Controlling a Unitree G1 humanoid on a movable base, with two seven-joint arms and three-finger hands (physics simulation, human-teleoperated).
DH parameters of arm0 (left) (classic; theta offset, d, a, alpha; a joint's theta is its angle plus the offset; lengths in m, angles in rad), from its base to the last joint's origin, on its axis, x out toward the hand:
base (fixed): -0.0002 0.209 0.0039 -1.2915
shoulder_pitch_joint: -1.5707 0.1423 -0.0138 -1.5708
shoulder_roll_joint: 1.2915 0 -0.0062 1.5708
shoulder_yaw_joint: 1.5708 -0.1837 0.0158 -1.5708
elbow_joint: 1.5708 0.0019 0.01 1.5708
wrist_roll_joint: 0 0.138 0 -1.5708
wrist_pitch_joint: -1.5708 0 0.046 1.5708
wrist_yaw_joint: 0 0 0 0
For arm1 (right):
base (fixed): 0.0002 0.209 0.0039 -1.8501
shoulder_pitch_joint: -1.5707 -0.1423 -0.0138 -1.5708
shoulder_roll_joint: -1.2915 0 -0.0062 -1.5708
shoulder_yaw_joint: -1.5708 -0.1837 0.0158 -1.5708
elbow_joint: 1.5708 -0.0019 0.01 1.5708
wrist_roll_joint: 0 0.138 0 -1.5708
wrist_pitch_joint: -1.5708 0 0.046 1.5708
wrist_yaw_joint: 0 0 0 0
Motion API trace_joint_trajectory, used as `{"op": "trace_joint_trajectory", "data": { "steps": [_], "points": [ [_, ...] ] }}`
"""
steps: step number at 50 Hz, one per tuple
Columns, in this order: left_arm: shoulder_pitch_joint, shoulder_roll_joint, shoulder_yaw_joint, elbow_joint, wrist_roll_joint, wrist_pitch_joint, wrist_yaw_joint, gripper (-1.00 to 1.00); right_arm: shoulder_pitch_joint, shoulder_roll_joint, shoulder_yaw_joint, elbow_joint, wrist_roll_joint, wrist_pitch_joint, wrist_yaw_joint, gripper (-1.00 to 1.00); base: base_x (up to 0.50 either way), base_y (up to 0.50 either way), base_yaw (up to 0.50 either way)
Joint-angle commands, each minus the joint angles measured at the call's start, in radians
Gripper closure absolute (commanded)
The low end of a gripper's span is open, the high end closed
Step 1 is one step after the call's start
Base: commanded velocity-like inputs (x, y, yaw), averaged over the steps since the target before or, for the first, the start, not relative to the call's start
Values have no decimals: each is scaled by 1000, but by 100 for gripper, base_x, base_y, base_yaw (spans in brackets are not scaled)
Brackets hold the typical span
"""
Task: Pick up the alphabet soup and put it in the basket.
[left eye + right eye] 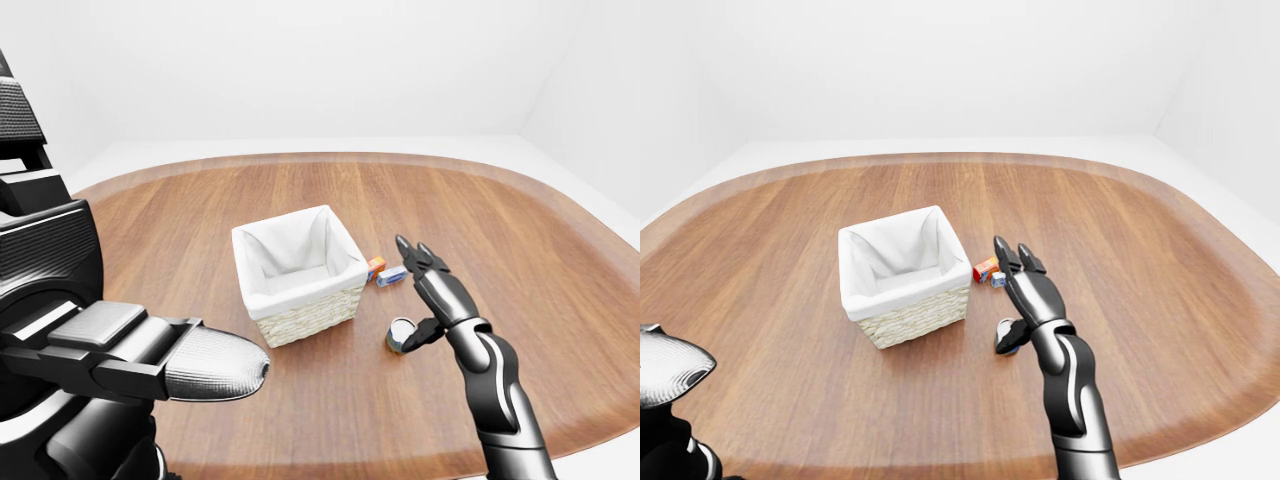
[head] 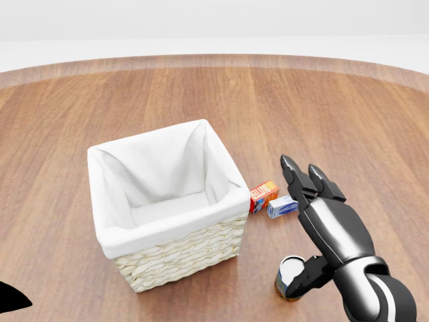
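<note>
The alphabet soup can (image 2: pixel 288 274) stands upright on the wooden table at the bottom right of the head view, its white lid showing. My right hand (image 2: pixel 295 225) is open just to the right of the can. Its two long fingers (image 2: pixel 314 178) point up the picture and the thumb (image 2: pixel 305 280) is above the can's right side, hiding part of it. The wicker basket (image 2: pixel 175 251) with a white cloth lining stands left of the can, with nothing inside. My left hand (image 1: pixel 205 363) fills the bottom left of the left-eye view, far from the can.
A small orange box (image 2: pixel 263 195) and a blue-and-white box (image 2: pixel 283 206) lie between the basket's right corner and my right fingers. The round table's rim (image 1: pixel 560 195) curves around the scene, with white floor beyond it.
</note>
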Motion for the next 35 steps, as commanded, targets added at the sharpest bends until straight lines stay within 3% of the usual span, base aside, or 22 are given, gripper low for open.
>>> {"op": "trace_joint_trajectory", "data": {
  "steps": [1,15,20,22,24,27,28,35],
  "points": [
    [-2,-6,-2,0,14,0,-11,-100,26,8,19,74,-30,-30,-53,-100,0,0,0],
    [-1,-7,3,0,15,0,-10,-100,28,7,33,133,-70,-43,-114,-100,0,0,0],
    [-1,-5,1,0,8,0,-3,-100,37,14,45,123,-80,-33,-101,-100,0,0,0],
    [-22,23,10,0,54,0,2,-100,27,16,42,116,-75,-20,-89,-100,0,0,0],
    [-15,1,40,0,26,0,-4,-100,16,11,40,120,-74,-18,-83,-100,0,0,0],
    [-26,-14,24,0,45,0,-12,-100,16,12,42,122,-76,-14,-79,-100,0,0,0],
    [-24,-20,13,0,56,0,-19,-100,18,8,47,148,-79,-28,-95,-100,0,0,0],
    [-29,-40,24,0,74,0,-48,-100,14,13,54,179,-83,-26,-108,-100,0,0,0]
  ]
}}
